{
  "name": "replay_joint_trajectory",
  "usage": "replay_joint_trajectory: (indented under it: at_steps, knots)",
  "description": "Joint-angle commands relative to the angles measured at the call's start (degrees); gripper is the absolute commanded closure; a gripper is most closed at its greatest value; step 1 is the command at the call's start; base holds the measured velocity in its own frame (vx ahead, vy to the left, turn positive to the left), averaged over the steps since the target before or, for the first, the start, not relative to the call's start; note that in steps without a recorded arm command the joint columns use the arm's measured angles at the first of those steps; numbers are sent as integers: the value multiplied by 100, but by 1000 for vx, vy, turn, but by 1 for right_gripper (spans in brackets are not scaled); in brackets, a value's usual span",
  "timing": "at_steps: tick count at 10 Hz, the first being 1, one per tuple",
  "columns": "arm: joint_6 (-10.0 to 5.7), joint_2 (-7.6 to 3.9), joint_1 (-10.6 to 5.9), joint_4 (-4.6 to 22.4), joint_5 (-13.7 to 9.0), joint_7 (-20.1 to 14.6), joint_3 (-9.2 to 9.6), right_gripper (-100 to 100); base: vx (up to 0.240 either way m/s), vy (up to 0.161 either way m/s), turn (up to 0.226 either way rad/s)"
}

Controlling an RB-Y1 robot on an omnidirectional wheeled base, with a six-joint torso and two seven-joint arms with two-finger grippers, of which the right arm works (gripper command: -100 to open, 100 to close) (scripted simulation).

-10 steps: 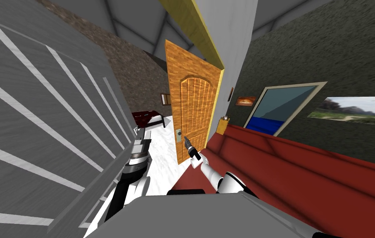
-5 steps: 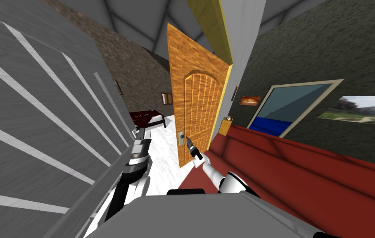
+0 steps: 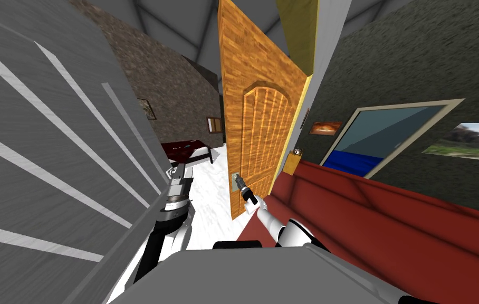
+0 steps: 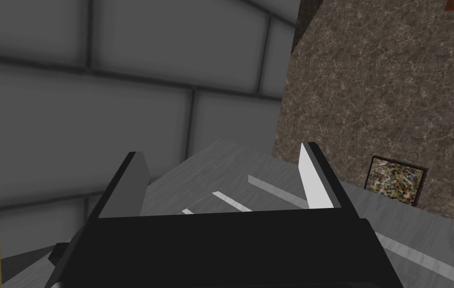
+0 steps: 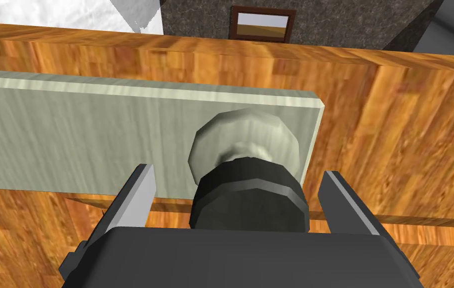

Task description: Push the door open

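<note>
1. Right gripper (image 5: 238, 171) sits at the dark knob (image 5: 248, 197) of the orange wood-grain door (image 3: 257, 121). Its two fingers are spread wide on either side of the knob and touch neither side.
2. The knob lies close against the gripper's dark body, in front of a pale plate (image 5: 71, 135) on the door.
3. The right forearm reaches forward and upward from the chest, nearly straight, with the wrist aimed at the plate.
4. The door stands partly open, angled away from its yellow frame (image 3: 296, 31), with white floor (image 3: 209, 200) showing beside its knob edge.
5. Left gripper (image 3: 179, 170) is raised on an upright forearm beside a grey striped wall (image 3: 48, 132), its fingers apart and holding nothing.
</note>
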Motion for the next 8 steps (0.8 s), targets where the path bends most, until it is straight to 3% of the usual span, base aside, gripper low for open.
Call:
replay_joint_trajectory:
  at_steps: [1, 6, 8]
  knots:
    - [14, -10, 6, -11, 0, 0, 1, 100, -6, -8, -5]
    - [14, -10, 6, -11, 0, 0, 1, 100, -14, -11, 2]
    - [9, -158, 40, -38, -240, 272, -71, 100, 99, 40, -8]
